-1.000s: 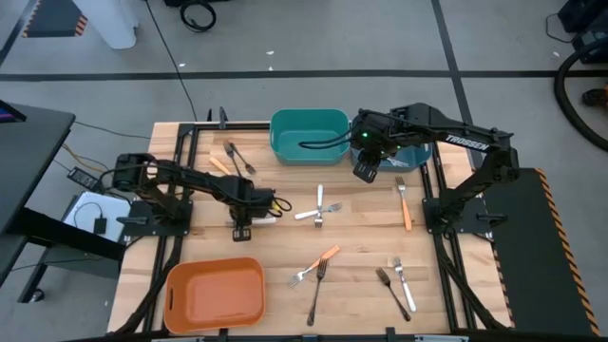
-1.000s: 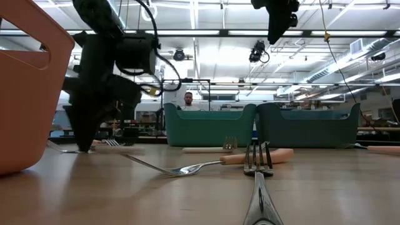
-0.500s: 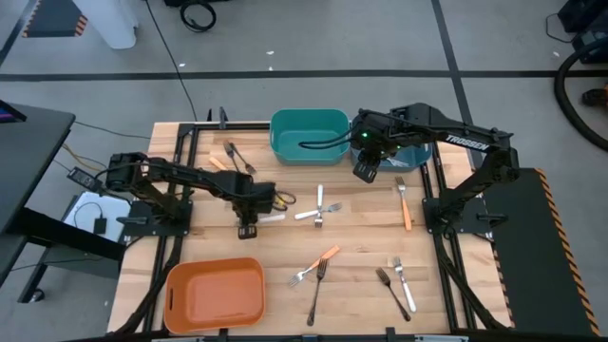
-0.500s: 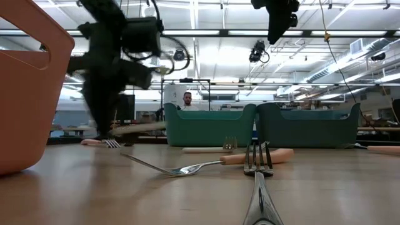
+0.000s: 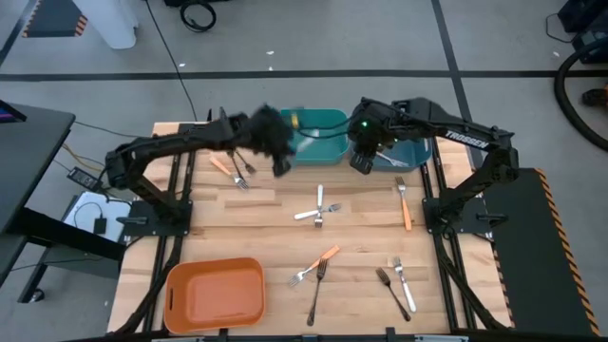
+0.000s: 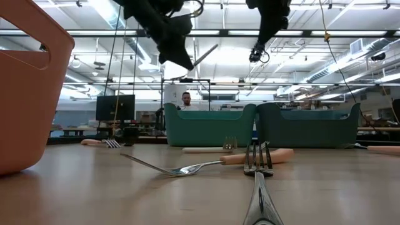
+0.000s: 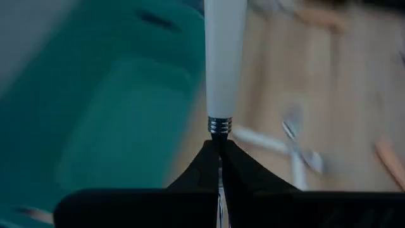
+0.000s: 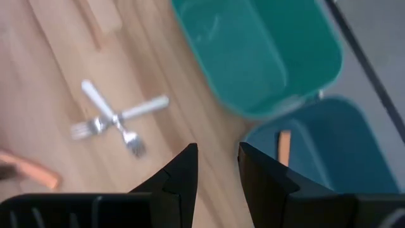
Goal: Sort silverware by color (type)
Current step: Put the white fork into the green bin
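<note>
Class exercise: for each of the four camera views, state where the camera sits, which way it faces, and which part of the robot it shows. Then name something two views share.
High view: overhead, slanting down; both arms, left gripper by the green bin.
Low view: tabletop height, level; arms overhead.
Left wrist: past jaws clamping the white-handled fork.
Right wrist: past the open right gripper, down at the table.
Shared: crossed white forks in high and right wrist.

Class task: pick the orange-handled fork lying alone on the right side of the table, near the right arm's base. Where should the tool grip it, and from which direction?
Grip the orange-handled fork across the middle of its orange handle, coming straight down from above. It lies flat, pointing away from the table's front, with bare wood on both sides, so fingers can straddle the slim handle. The right tool, open and empty, hangs nearest.
</note>
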`<state>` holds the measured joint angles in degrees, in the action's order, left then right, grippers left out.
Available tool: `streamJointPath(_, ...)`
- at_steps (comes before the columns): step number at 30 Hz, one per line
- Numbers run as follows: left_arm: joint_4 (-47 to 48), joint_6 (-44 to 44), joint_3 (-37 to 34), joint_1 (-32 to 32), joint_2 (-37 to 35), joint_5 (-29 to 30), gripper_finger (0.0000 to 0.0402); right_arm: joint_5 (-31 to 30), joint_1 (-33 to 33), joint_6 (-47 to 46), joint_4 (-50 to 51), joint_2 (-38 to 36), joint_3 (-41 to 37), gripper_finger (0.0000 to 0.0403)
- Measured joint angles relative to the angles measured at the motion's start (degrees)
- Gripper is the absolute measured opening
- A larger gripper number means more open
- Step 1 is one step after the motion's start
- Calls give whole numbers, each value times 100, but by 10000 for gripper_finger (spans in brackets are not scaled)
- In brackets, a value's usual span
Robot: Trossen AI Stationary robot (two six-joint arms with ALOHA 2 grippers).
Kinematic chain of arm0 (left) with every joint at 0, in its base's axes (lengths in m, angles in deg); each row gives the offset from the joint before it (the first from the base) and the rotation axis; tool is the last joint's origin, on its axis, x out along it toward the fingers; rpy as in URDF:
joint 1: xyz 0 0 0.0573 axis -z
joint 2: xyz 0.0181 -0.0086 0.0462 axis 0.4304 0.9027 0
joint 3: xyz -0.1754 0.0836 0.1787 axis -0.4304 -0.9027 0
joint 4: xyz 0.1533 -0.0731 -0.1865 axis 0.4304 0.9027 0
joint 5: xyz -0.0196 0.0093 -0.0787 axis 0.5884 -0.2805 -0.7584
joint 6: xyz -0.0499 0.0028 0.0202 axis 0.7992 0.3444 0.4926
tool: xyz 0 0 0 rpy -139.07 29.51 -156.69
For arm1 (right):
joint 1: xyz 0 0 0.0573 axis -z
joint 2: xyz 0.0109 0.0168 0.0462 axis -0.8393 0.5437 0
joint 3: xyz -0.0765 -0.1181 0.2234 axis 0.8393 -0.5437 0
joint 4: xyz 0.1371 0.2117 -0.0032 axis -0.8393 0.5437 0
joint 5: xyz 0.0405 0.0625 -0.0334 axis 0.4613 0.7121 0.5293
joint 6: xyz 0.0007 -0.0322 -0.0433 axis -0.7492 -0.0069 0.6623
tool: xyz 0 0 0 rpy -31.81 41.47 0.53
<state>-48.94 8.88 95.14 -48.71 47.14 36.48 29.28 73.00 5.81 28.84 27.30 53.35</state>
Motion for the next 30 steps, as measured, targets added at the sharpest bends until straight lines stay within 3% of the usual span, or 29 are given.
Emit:
streamJointPath(10,-1043,208,141,-926,426,-47,9,46,379,487,-1393,0,0,121)
streamJointPath(24,-1250,351,143,-867,1609,-154,22,20,755,-479,-1494,2,0,121)
streamJointPath(30,-1244,350,141,-901,2141,-153,52,4,757,-735,-1494,2,1,121)
